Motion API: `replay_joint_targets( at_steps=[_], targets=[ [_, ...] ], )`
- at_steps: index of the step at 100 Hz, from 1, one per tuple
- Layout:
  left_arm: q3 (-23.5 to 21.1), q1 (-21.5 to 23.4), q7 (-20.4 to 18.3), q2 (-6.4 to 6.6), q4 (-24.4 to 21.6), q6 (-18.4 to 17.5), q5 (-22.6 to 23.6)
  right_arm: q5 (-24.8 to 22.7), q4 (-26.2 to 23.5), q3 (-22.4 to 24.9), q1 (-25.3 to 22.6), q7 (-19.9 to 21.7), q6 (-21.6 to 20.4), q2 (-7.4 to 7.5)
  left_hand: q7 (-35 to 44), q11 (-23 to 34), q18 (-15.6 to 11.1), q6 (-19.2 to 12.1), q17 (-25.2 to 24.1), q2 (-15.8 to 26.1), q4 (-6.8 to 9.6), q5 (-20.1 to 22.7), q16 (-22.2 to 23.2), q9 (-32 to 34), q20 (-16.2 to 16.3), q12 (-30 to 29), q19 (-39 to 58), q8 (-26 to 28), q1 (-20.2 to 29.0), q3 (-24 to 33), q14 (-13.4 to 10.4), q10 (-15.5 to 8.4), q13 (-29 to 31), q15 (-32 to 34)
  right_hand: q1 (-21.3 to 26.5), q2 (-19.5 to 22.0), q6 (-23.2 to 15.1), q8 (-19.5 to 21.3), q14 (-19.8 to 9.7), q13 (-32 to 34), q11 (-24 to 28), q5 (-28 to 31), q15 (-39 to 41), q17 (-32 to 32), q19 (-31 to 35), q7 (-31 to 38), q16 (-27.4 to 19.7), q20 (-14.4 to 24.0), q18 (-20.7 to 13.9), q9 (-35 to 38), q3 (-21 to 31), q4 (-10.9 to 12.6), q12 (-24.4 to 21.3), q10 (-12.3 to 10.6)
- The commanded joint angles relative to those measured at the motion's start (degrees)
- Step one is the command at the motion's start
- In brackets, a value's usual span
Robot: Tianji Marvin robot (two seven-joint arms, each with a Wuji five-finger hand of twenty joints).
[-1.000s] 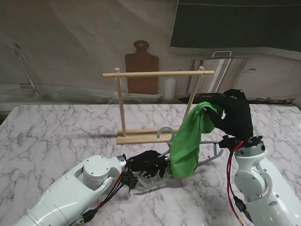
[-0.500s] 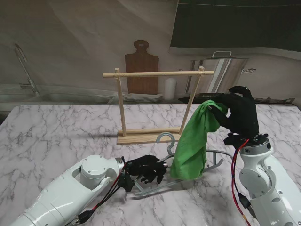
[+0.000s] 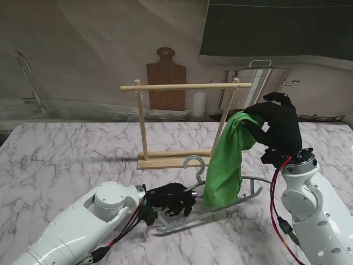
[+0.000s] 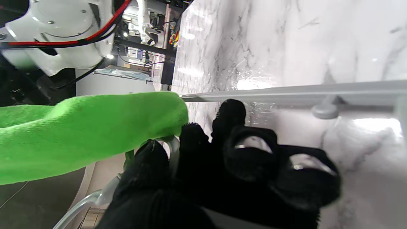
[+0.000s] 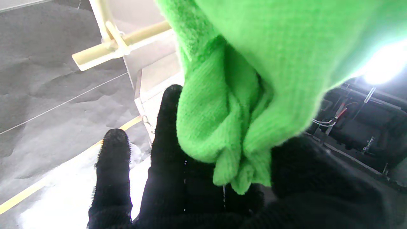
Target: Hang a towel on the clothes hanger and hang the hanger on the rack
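My right hand (image 3: 280,130) is raised beside the rack and is shut on the top corner of a green towel (image 3: 226,163), which hangs down through the grey hanger (image 3: 220,203). The right wrist view shows the bunched towel (image 5: 235,105) pinched against my black palm (image 5: 197,190). The hanger is held tilted over the marble with its hook (image 3: 194,162) pointing toward the rack. My left hand (image 3: 172,199) is shut on the hanger's left end; in the left wrist view its fingers (image 4: 235,152) curl round the grey bar (image 4: 286,92) next to the towel (image 4: 82,133).
A wooden rack (image 3: 185,86) with a top rail and a base board stands behind the hanger. A wooden cutting board (image 3: 165,77), a white cylinder (image 3: 199,103) and a metal dish rack (image 3: 259,83) stand along the back wall. A tap (image 3: 30,83) is at the far left.
My right hand has lifted the towel's top higher. The towel hangs straighter, and the hanger's right end has shifted rightwards over the table.
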Motion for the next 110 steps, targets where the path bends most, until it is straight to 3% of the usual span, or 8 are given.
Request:
replay_joint_targets(
  at_steps=[1, 43, 48, 50, 53, 56, 71, 110],
  targets=[
    [-0.62, 0.48, -1.38, -0.16, -0.7, 0.85, -1.18, -0.11, 1.77, -0.44, 0.28, -0.79, -0.37, -0.15, 0.1, 0.21, -9.53, -0.97, 2.17, 5.08, 0.16, 1.63, 0.92, 1.04, -1.04, 0.62, 23.14, -0.06, 1.89, -0.03, 7.53, -0.01, 0.44, 2.7, 1.05, 3.46, -7.79, 0.12, -4.54, -1.39, -1.59, -0.12, -0.7, -1.54, -1.39, 1.56, -0.2, 0.64, -1.98, -1.93, 1.04, -0.41, -0.49, -0.06],
    [-2.65, 1.29, -2.19, -0.21, -1.3, 2.84, -3.21, -1.95, 6.51, -0.67, 0.37, -2.43, -0.01, 0.54, -0.11, 0.09, -8.09, -0.9, 2.1, 4.99, 0.19, 1.62, 1.12, 0.99, -1.36, 0.76, 23.14, -0.05, 1.83, -0.04, 7.55, 0.09, 0.28, 2.49, 0.98, 3.61, -8.64, -0.2, -4.78, -1.65, -2.0, -0.48, -0.92, -1.66, -1.63, 1.85, -0.2, 0.55, -2.33, -2.22, 0.81, -0.43, -0.74, -0.49],
    [-2.77, 1.36, -2.4, -0.08, -1.47, 3.03, -3.09, -2.3, 6.53, -0.09, 0.07, -2.15, -0.16, 0.7, -0.11, 0.08, -10.12, -0.9, 2.11, 4.96, 0.18, 1.62, 1.08, 0.97, -1.94, 0.76, 23.12, -0.05, 1.73, -0.06, 7.34, 0.04, 0.23, 2.47, 1.04, 3.63, -8.61, -0.23, -4.74, -1.7, -2.0, -0.51, -0.92, -1.72, -1.66, 1.89, -0.19, 0.54, -2.36, -2.28, 0.8, -0.41, -0.75, -0.39],
    [-2.83, 1.39, -2.5, -0.04, -1.53, 3.09, -3.05, -2.52, 6.58, 0.13, -0.04, -2.11, -0.24, 0.79, -0.11, 0.09, -7.99, -0.9, 2.12, 4.94, 0.15, 1.62, 1.06, 0.99, -1.35, 0.76, 23.14, -0.05, 1.76, -0.12, 7.56, 0.06, 0.26, 2.36, 1.02, 3.66, -8.61, -0.25, -4.71, -1.75, -2.0, -0.54, -0.93, -1.75, -1.67, 1.9, -0.19, 0.54, -2.33, -2.32, 0.77, -0.42, -0.76, -0.36],
    [-3.02, 1.51, -2.64, -0.01, -1.6, 3.27, -3.14, -2.98, 6.7, 0.47, -0.22, -2.13, -0.32, 0.94, -0.11, 0.06, -10.2, -0.9, 2.06, 4.98, 0.18, 1.62, 1.07, 1.0, -2.23, 0.75, 23.04, -0.05, 1.82, -0.05, 7.44, 0.07, 0.17, 2.35, 0.99, 3.71, -8.59, -0.26, -4.78, -1.74, -1.97, -0.58, -0.9, -1.68, -1.64, 1.94, -0.17, 0.55, -2.46, -2.3, 0.7, -0.44, -0.75, -0.45],
    [-3.25, 1.64, -2.77, 0.0, -1.68, 3.52, -3.36, -3.43, 6.84, 0.77, -0.4, -2.17, -0.39, 1.09, -0.11, 0.03, -8.3, -0.9, 2.16, 4.98, 0.19, 1.62, 1.07, 0.96, -1.22, 0.74, 23.12, -0.05, 1.86, -0.02, 7.56, 0.1, 0.24, 2.33, 1.02, 3.71, -8.62, -0.26, -4.83, -1.7, -1.96, -0.6, -0.87, -1.69, -1.64, 1.97, -0.16, 0.55, -2.45, -2.31, 0.68, -0.43, -0.76, -0.49],
    [-3.73, 1.73, -3.42, 0.21, -1.76, 4.19, -3.41, -5.88, 7.37, 2.26, -1.61, -2.67, 0.24, 1.95, -0.11, -0.01, -9.35, -0.9, 2.08, 5.0, 0.19, 1.62, 1.07, 0.95, -2.08, 0.75, 23.14, -0.05, 1.89, -0.05, 7.59, 0.07, 0.1, 2.27, 0.95, 3.93, -8.89, -0.34, -4.86, -1.89, -1.97, -0.84, -0.92, -1.88, -1.7, 1.98, -0.17, 0.54, -2.5, -2.5, 0.47, -0.43, -0.79, -0.68],
    [-4.36, 0.54, -1.61, -0.1, -0.52, 6.06, -1.53, -6.93, 2.5, 3.11, -5.88, -3.52, -2.51, 1.7, -0.35, 0.02, -8.89, -0.81, 2.12, 4.96, 0.21, 1.57, 0.96, 0.83, -1.65, 0.81, 23.14, -0.11, 1.94, -0.05, 7.7, 0.21, 0.15, 2.18, 1.32, 3.89, -7.98, -0.59, -4.64, -1.35, -1.57, -0.67, -0.53, -1.7, -1.6, 2.38, -0.05, 0.63, -2.22, -1.98, 0.51, -0.28, -0.75, -0.19]
  ],
)
